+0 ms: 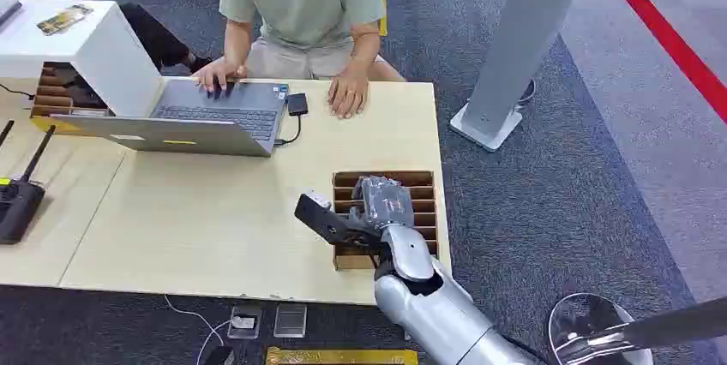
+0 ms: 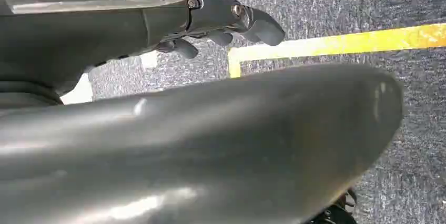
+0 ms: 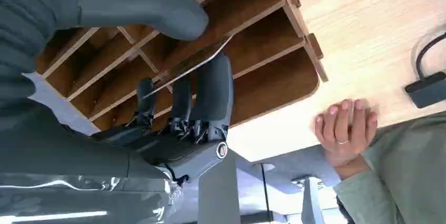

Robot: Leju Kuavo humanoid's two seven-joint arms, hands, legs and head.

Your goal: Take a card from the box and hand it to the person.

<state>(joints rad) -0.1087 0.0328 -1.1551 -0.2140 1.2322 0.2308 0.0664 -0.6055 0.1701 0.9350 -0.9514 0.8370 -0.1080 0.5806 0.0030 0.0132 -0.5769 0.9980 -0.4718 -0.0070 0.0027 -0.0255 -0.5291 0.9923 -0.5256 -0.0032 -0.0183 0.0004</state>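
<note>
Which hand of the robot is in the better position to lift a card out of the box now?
The right hand: it is over the slotted box, fingers against a thin card. The left hand hangs over the carpet.

silver right arm (image 1: 446, 314), grey ribbed right hand (image 1: 381, 206), dark fingers (image 3: 213, 92), visible screws

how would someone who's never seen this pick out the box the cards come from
On the light wooden table, look at the near right corner. The box there is a flat brown wooden tray split into slots, under the right hand. The other slotted box, far left, is tucked under a white stand.
</note>
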